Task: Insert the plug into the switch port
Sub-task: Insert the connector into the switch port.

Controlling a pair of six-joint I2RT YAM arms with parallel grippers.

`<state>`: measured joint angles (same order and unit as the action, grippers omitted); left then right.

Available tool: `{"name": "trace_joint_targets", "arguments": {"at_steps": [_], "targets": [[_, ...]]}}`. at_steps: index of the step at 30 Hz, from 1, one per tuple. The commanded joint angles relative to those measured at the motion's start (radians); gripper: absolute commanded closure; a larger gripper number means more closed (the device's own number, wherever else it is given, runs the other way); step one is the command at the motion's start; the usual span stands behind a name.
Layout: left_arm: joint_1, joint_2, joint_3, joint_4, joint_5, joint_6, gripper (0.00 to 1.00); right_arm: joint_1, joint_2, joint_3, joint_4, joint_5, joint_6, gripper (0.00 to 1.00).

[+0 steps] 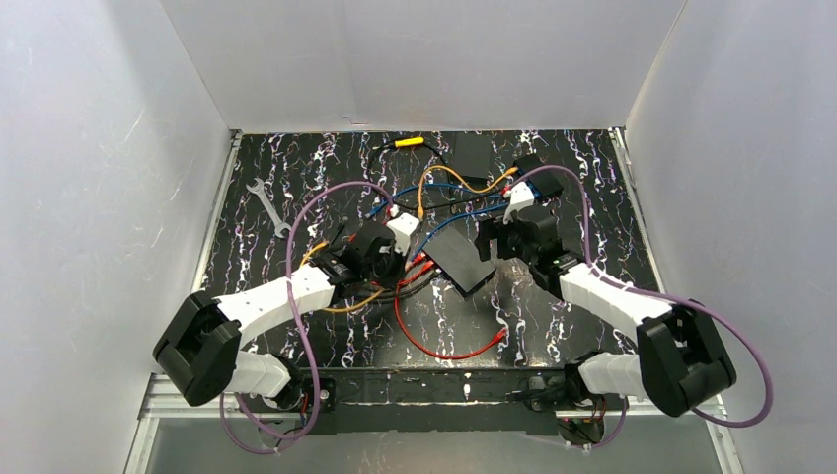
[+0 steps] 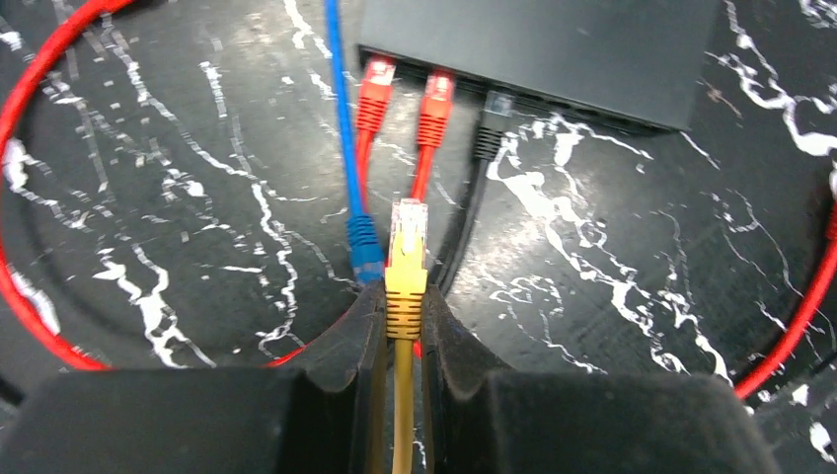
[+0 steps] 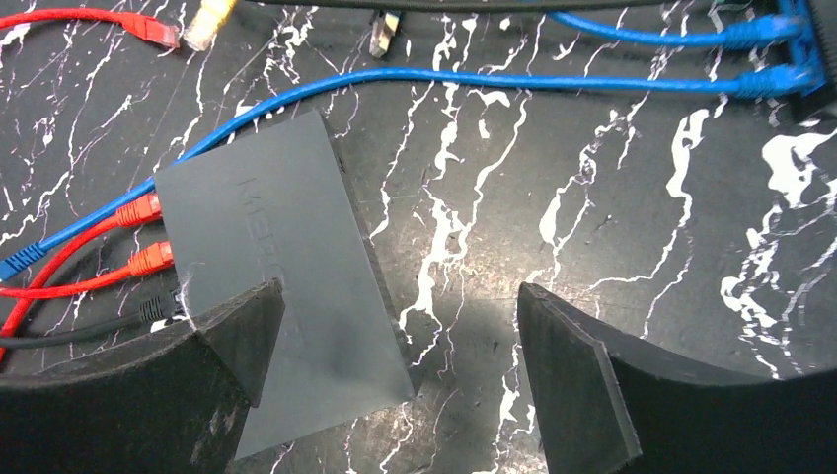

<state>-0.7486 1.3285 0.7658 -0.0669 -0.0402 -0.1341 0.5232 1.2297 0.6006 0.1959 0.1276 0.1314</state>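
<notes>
Yellow plug (image 2: 407,232) pinched in left claw (image 2: 403,318), tip aimed at switch (image 2: 553,49), just short of its ports. Two red plugs (image 2: 434,99) and black plug (image 2: 491,123) already seated there. Right claw (image 3: 400,311) spread wide over switch's other end. Marbled desk (image 2: 642,247) beneath.

White arms (image 1: 276,299) — black joints (image 1: 197,348), purple cables (image 1: 343,184)

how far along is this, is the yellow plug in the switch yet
Not yet. Done: left jaws shut on the yellow plug, aimed at the switch. Two red plugs and a black plug fill ports. In hand: the approach, with a gap showing; right jaws open by the switch. Left: seat it in a port.
</notes>
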Motion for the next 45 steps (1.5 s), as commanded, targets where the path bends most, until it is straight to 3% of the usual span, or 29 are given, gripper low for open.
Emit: {"name": "trace_joint_targets", "arguments": {"at_steps": [1, 13, 21, 35, 45], "targets": [[-0.050, -0.009, -0.025, 0.075, 0.099, 0.039, 1.00, -0.074, 0.068, 0.067, -0.006, -0.194, 0.061, 0.04], [-0.198, 0.103, 0.005, 0.126, -0.008, 0.099, 1.00, -0.163, 0.320, 0.187, -0.031, -0.455, 0.099, 0.08], [-0.280, 0.187, 0.038, 0.166, -0.079, 0.117, 1.00, -0.193, 0.357, 0.153, 0.014, -0.530, 0.097, 0.15], [-0.291, 0.313, 0.058, 0.281, -0.144, 0.099, 1.00, -0.195, 0.434, 0.104, 0.113, -0.667, 0.143, 0.27], [-0.291, 0.363, 0.069, 0.320, -0.213, 0.073, 1.00, -0.195, 0.452, 0.098, 0.136, -0.725, 0.151, 0.30]]}}
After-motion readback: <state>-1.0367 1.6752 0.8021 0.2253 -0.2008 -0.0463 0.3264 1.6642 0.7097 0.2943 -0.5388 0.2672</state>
